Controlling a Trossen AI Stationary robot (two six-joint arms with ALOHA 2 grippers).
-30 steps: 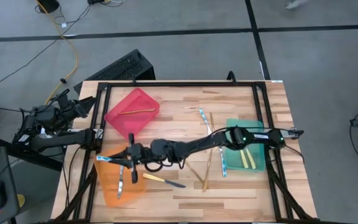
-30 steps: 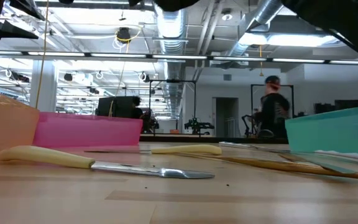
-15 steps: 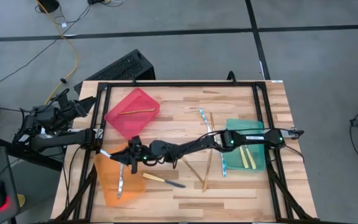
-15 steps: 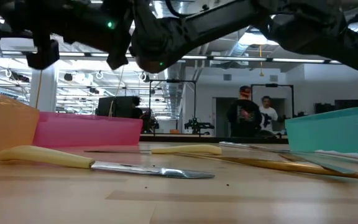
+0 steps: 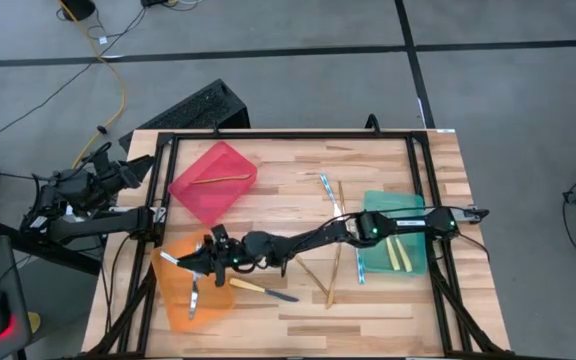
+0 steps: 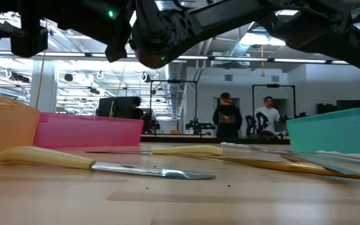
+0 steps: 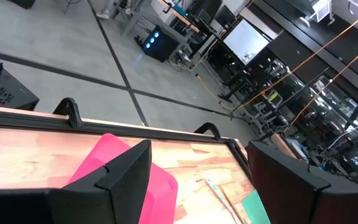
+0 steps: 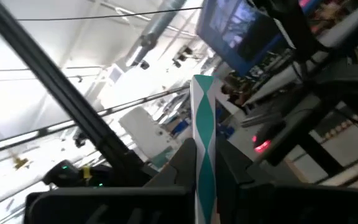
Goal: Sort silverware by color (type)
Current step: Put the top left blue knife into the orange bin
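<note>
The high view looks straight down on the whole desk (image 5: 388,160), the low view skims it level, both sharing the pink bin (image 5: 213,182).

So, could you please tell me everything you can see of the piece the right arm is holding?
The piece is a slim, flat, shiny silvery-blue strip; the right wrist view shows a teal zigzag pattern along it. The right pincer is shut on one end, so the rest sticks out past the fingers, tilted. In the high view its free end hangs over the orange bin. Nothing else appears to touch it. Whether it is a fork, knife or spoon cannot be told.
</note>
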